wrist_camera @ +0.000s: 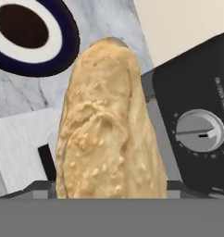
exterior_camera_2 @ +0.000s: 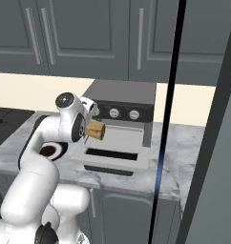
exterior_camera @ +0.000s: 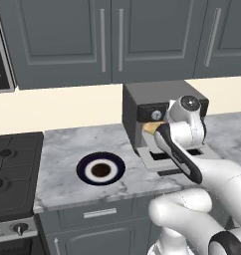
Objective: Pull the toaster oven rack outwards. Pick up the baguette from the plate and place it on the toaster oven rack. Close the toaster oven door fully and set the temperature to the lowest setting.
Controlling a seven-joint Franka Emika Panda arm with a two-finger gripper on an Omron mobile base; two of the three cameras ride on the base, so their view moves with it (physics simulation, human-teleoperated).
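Observation:
My gripper (exterior_camera_2: 87,128) is shut on the baguette (exterior_camera_2: 95,129), a tan-golden piece with a paler cut end, held in the air just in front of the toaster oven (exterior_camera_2: 123,91). The same baguette (wrist_camera: 109,134) rises up the middle of the hand view, next to a silver knob (wrist_camera: 198,132) on the black control strip. The toaster oven door (exterior_camera_2: 112,161) lies open and flat. Above it, the light grey toaster oven rack (exterior_camera_2: 121,137) spans the opening. The round navy plate (exterior_camera: 100,169) sits bare on the counter, left of the oven (exterior_camera: 142,94).
A black stove (exterior_camera: 13,169) fills the counter's left end. Grey wall cabinets (exterior_camera: 112,35) hang above the marble counter (exterior_camera: 62,144). A tall dark panel edge (exterior_camera_2: 174,119) stands close on the right of the right base view.

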